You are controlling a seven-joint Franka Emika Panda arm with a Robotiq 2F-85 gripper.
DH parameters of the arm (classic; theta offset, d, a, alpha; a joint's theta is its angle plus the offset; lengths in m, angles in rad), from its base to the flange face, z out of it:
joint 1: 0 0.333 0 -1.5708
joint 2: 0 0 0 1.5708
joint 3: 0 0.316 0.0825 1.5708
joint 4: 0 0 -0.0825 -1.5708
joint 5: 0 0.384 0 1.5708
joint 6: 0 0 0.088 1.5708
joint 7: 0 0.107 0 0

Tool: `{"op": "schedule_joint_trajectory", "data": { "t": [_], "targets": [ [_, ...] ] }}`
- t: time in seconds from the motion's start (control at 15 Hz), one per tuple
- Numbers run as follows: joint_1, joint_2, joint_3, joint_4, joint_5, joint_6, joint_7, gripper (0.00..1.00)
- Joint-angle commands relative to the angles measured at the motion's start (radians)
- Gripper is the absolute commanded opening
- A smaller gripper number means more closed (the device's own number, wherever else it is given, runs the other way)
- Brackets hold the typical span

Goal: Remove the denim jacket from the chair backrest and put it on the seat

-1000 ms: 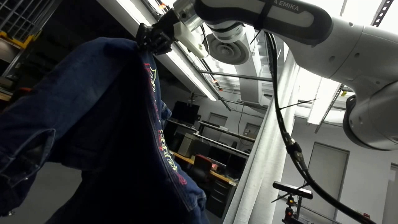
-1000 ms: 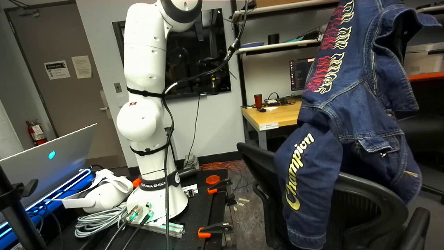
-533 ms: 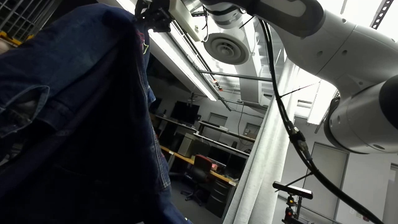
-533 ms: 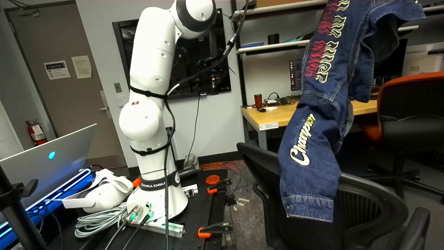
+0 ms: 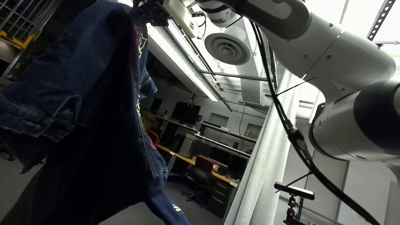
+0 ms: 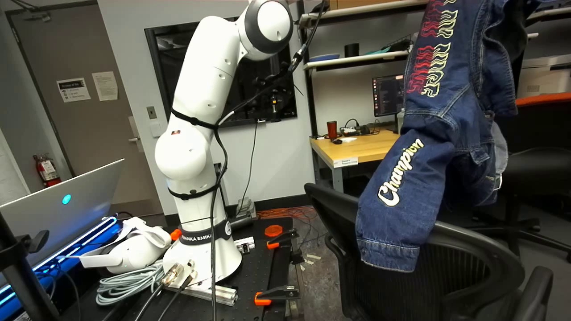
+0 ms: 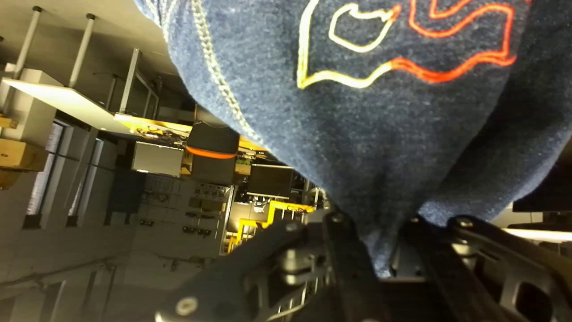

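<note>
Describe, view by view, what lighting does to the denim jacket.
In an exterior view, a ceiling light glares white while much of the denim jacket sinks to near black; in an exterior view, its "Champion" lettering is bright and legible; in the wrist view, its embroidery stands out brightly.

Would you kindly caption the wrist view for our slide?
Black gripper pinching dark blue denim jacket embroidered in red and yellow.

Claw [image 7: 380, 226] & denim jkt [image 6: 450, 129] higher vs a sec ago, arm [image 6: 205, 76] leaning further over.

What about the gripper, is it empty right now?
No, in the wrist view the gripper pinches a gathered fold of the denim jacket.
</note>
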Motion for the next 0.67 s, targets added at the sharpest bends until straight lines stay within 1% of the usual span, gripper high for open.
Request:
{"op": "schedule_joint_trajectory", "data": {
  "t": [0.0,0.13,0.27,0.4,0.6],
  "targets": [
    [0.001,0.059,0.005,0.127,0.008,0.059,-0.010,0.03],
    [-0.031,0.054,0.029,0.086,0.046,0.079,-0.047,0.03],
    [-0.070,0.042,0.049,0.021,0.086,0.091,-0.112,0.03],
    [-0.132,0.019,0.070,-0.077,0.145,0.083,-0.182,0.03],
    [-0.240,-0.057,0.100,-0.277,0.260,0.063,-0.246,0.03]
  ]
}}
